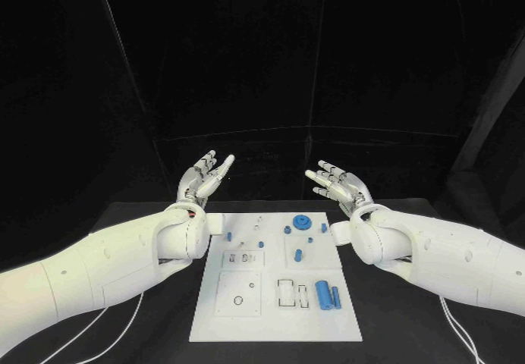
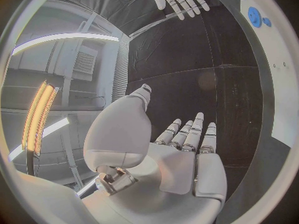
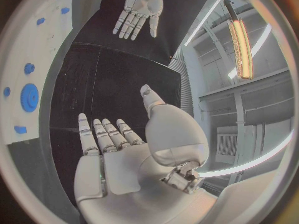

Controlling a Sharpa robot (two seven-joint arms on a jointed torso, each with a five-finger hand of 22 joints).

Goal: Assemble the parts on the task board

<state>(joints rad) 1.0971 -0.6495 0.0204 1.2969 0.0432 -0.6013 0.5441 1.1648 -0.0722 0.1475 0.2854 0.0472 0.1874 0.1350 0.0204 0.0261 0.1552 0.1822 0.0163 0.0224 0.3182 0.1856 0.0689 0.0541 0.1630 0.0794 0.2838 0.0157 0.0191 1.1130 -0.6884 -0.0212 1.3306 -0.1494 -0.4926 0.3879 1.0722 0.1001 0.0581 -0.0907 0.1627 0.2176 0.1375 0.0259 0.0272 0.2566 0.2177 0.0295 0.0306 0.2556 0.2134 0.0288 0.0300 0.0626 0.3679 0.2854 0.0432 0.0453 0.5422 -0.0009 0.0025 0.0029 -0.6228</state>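
Matt white task board (image 1: 235, 318), smooth blue plastic-looking parts (image 1: 325, 294), matt black table (image 1: 416, 334)

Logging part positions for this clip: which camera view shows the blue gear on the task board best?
The head view: the blue gear lies in plain sight near the far end of the task board, with its neighbours around it. The right wrist view shows it curved by the fisheye at the rim; the left wrist view catches it small, near the edge.

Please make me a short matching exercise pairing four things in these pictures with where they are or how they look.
Things:
1. left hand
2. right hand
3. blue gear
4. two blue cylinders

Descriptions:
A. lying side by side on the task board's near right part
B. raised open beyond the board's far left corner
C. flat on the board's far part
D. raised open beyond the board's far right corner

Pairs: 1-B, 2-D, 3-C, 4-A
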